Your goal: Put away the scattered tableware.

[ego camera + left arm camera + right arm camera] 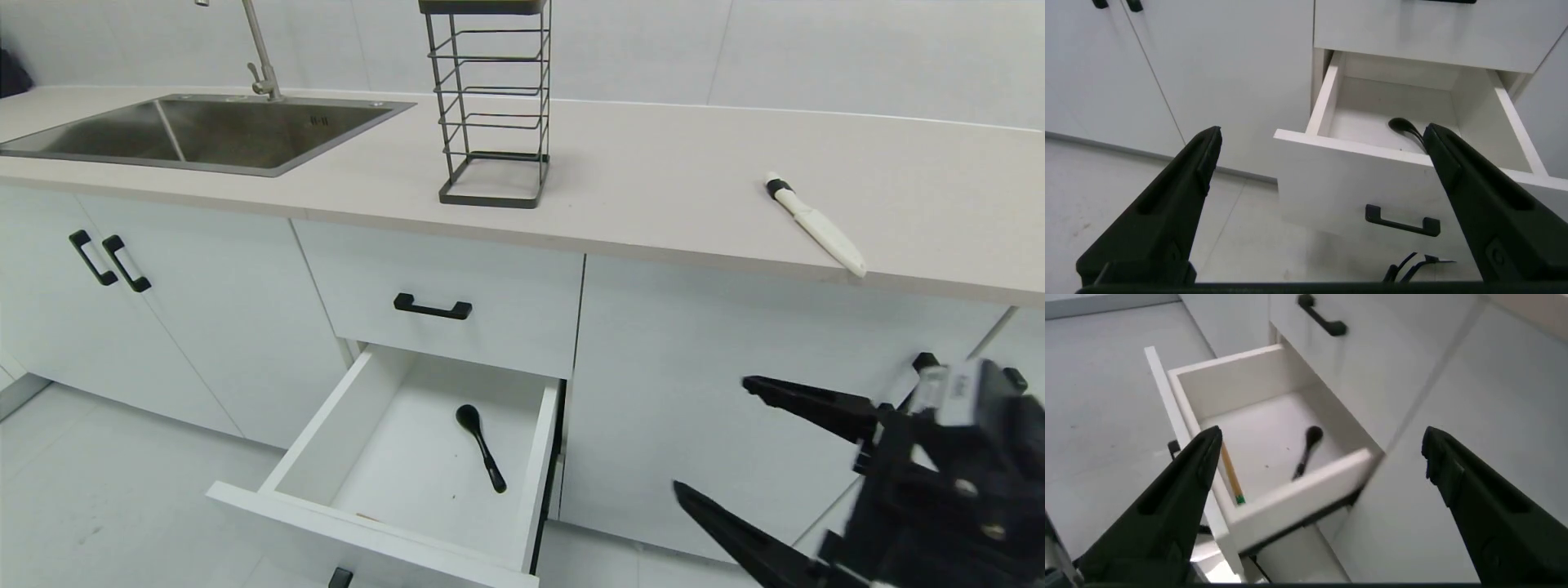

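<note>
Head view: white knife [812, 223] on counter [653, 188], well above the spread right hand [712, 434].

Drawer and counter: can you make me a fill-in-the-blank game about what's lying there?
1. The drawer with the spoon in it is not shut but ____.
2. The spoon's colour is ____.
3. The white knife lies on the ____.
4. The wire rack stands between the sink and the ____.
Missing words: open; black; counter; knife.
</note>
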You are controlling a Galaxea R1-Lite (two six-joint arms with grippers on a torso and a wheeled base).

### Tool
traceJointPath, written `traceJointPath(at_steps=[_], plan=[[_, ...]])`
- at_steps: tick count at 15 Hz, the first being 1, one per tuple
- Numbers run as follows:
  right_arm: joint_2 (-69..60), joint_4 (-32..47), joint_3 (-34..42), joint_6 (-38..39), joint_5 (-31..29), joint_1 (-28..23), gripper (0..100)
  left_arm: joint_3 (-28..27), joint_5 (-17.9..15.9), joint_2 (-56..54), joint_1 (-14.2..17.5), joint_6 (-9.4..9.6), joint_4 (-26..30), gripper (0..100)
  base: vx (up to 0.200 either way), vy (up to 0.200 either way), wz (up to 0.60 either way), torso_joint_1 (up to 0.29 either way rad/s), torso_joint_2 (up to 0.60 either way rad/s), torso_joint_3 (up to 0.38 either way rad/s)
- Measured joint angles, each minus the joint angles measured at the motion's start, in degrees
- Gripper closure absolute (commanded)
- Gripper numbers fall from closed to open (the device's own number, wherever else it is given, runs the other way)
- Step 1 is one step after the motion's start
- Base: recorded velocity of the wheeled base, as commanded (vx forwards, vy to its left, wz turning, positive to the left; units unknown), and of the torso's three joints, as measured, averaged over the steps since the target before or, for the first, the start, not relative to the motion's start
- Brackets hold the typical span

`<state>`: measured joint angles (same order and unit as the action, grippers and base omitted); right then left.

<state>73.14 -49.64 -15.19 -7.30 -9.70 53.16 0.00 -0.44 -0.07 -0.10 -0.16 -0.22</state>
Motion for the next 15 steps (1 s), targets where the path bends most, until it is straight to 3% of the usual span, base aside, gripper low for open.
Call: traceJointPath(at_steps=[2, 5, 9, 11, 13, 15], plan=[[-10.08, 2.62, 5.96, 0.33, 0.13, -3.47, 0, 0.00, 0.00, 0.00, 0.00, 0.00, -0.02, 0, 0.000, 0.000, 0.00, 0.000, 0.00, 0.000], [-23.33, 9.48, 10.18, 1.18, 0.21, -14.23, 0, 0.00, 0.00, 0.00, 0.00, 0.00, -0.02, 0, 0.000, 0.000, 0.00, 0.000, 0.00, 0.000], [-39.88, 19.72, 13.19, 4.40, 0.73, -36.16, 0, 0.00, 0.00, 0.00, 0.00, 0.00, -0.02, 0, 0.000, 0.000, 0.00, 0.000, 0.00, 0.000], [-48.53, 24.52, 13.71, 5.56, 2.95, -44.48, 0, 0.00, 0.00, 0.00, 0.00, 0.00, 0.00, 0, 0.000, 0.000, 0.00, 0.000, 0.00, 0.000], [-56.94, 30.51, 14.14, 6.33, 4.38, -50.38, 0, 0.00, 0.00, 0.00, 0.00, -0.02, -0.02, 0, 0.000, 0.000, 0.00, 0.000, 0.00, 0.000], [-64.60, 38.47, 14.68, 6.86, 4.82, -52.32, 0, 0.00, 0.00, 0.00, 0.00, 0.00, 0.00, 0, 0.000, 0.000, 0.00, 0.000, 0.00, 0.000]])
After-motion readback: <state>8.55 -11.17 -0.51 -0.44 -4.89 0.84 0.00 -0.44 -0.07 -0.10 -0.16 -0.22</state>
